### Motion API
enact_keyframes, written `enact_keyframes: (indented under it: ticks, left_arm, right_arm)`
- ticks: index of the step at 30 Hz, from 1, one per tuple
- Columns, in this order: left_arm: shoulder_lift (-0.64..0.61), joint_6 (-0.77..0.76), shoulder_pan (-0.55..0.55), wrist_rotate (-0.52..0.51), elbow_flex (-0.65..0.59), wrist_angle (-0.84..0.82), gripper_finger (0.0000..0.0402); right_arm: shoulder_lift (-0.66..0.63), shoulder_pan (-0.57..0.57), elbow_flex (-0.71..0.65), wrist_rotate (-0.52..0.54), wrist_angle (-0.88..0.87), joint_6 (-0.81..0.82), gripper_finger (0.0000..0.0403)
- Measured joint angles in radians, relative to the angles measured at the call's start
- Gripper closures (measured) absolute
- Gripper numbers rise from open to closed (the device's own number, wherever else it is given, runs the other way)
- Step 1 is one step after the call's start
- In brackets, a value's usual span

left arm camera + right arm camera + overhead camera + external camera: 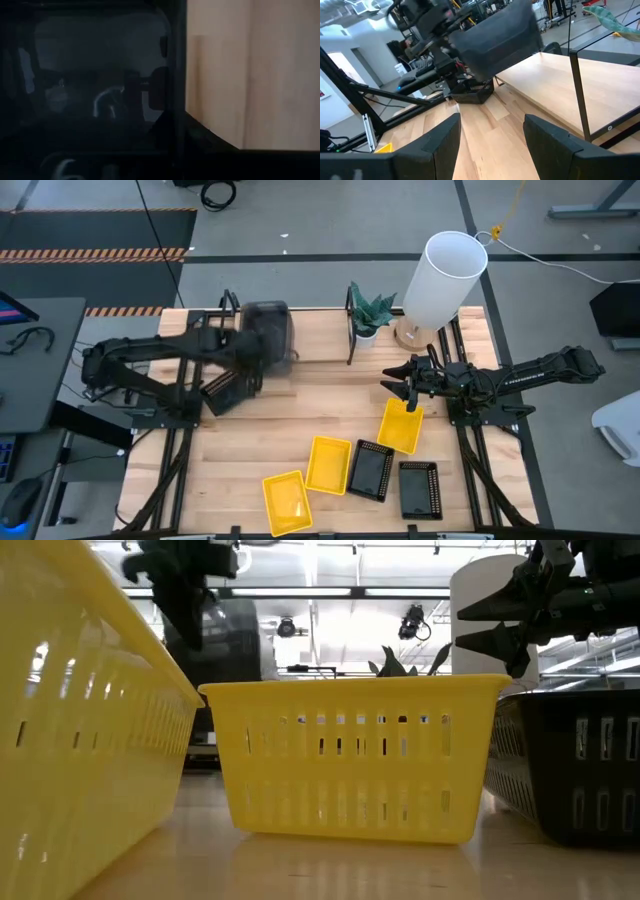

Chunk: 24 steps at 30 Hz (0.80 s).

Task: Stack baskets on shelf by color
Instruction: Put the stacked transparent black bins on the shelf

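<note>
My left gripper (245,348) is shut on a grey basket (268,330), carried in the air over the left end of the light-wood shelf (320,340); the right wrist view shows this grey basket (500,35) tilted. A black mesh basket (225,390) rests on the table below it. My right gripper (392,380) hovers open above a yellow basket (400,426) and touches nothing. Two more yellow baskets (328,465) (285,502) and two black ones (370,470) (420,490) lie near the table's near edge. My left gripper holds the grey basket by the wall (462,42) on its left side, coming from the table's left. The basket is lifted clear and tilted. The exact place of contact is hidden by the gripper and the basket's dark wall.
A potted plant (370,315) stands at the shelf's right wire frame (352,330). A tall white cylinder (445,275) stands at the far right. In the low view, a yellow basket (350,755) fills the middle, with another yellow basket (80,720) left and a black one (580,770) right.
</note>
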Motion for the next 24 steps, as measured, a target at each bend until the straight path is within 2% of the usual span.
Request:
enact_keyframes:
  ticks: [3, 8, 15, 24]
  left_arm:
    - [0.023, 0.043, 0.109, 0.047, 0.000, 0.015, 0.0387]
    - [0.081, 0.120, 0.229, 0.096, 0.000, 0.023, 0.0387]
    - [0.148, 0.221, 0.308, 0.116, 0.000, 0.006, 0.0387]
    - [0.155, 0.230, 0.364, 0.125, 0.000, -0.075, 0.0387]
  right_arm:
    - [0.000, 0.000, 0.000, 0.000, 0.000, 0.000, 0.0182]
    - [0.000, 0.000, 0.000, 0.000, 0.006, 0.000, 0.0182]
    - [0.000, 0.000, 0.000, 0.000, 0.019, 0.000, 0.0182]
    - [0.000, 0.000, 0.000, 0.000, 0.019, 0.000, 0.0182]
